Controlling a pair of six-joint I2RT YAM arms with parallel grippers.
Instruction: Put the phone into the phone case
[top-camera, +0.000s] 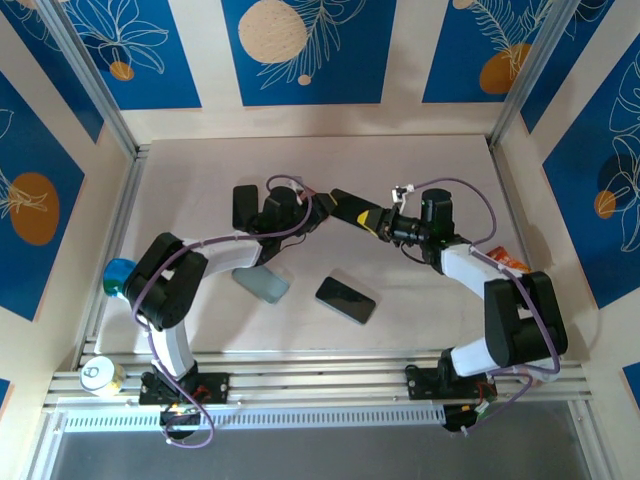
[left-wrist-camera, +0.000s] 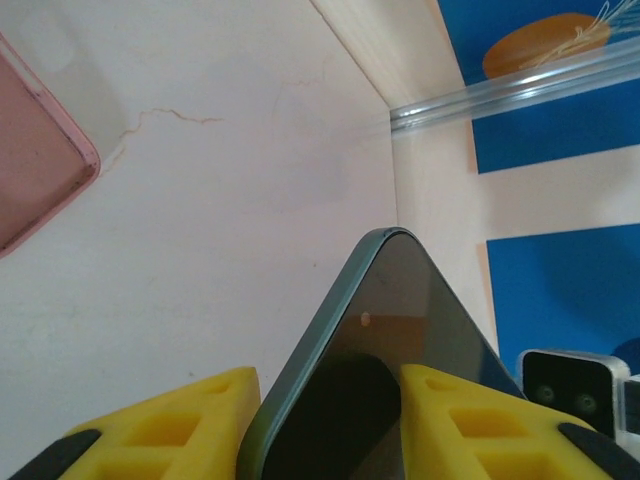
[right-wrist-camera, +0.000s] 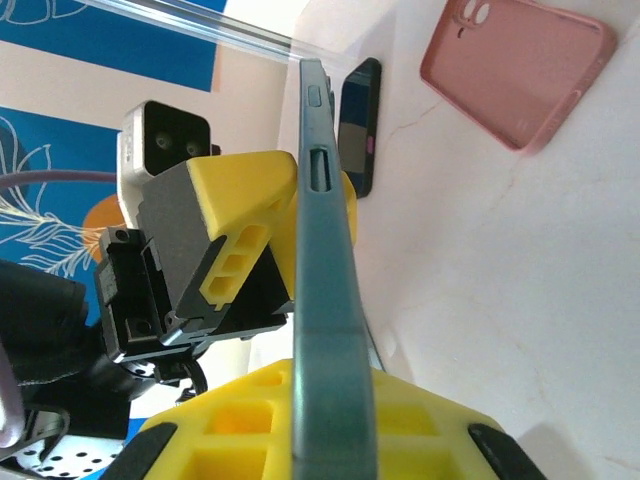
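Phone (top-camera: 347, 209): held aloft, edge-on, apparently for a handover.
Right gripper (right-wrist-camera: 335, 400): clamped on phone's faces.
Left gripper (left-wrist-camera: 330, 390): astride phone; grip cannot be told.
Phone case (top-camera: 262, 284): laid on table (top-camera: 440, 180), unfilled.

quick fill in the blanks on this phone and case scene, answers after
The rounded soft phone case lying flat is ____ in colour. Also on the pale table lies a glossy phone that is ____. The right pincer clamps a thin teal-edged phone, so ____ phones are visible in all.
Missing words: pink; black; four.
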